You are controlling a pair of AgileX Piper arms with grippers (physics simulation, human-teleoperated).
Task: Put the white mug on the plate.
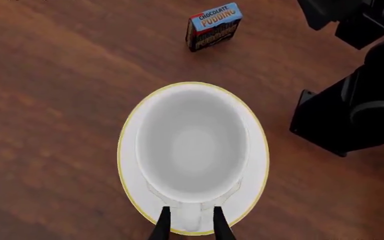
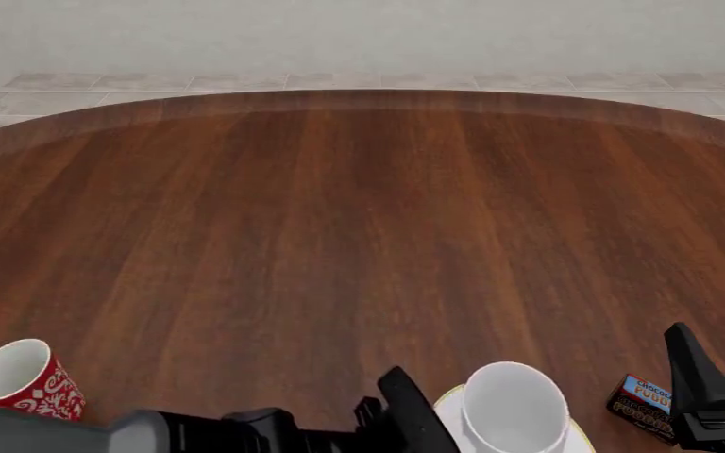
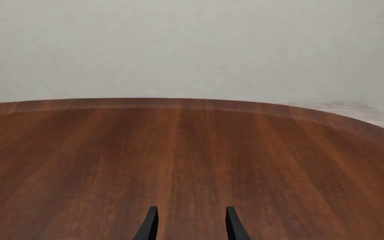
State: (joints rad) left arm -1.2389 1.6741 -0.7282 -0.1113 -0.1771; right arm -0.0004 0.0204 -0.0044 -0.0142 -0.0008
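The plate (image 2: 453, 408) serves as the reference landmark at the near edge of the table (image 2: 362, 217).

1. Well to the left of the plate: a red mug (image 2: 25, 380) stands upright. It is not part of the task.
2. Just left of the plate: the left gripper (image 1: 190, 223) reaches in. In the left wrist view its two fingers sit either side of the white mug's handle, apart, with a visible gap on each side of it.
3. On the plate: the white mug (image 2: 514, 410) stands upright, inside the tan rim. Judged from this, placement is essentially complete. Remaining step: withdraw the arm without tipping the mug.
4. Right of the plate: a chocolate pudding box (image 2: 645, 405) lies near, not touching it.
5. Further right: the right gripper (image 3: 190, 222) is idle, fingers apart and holding nothing.

View differences: the left wrist view alone shows the mug centred over the plate and the fingers at the handle. The front view alone shows the red mug. The right wrist view shows only bare table and wall.
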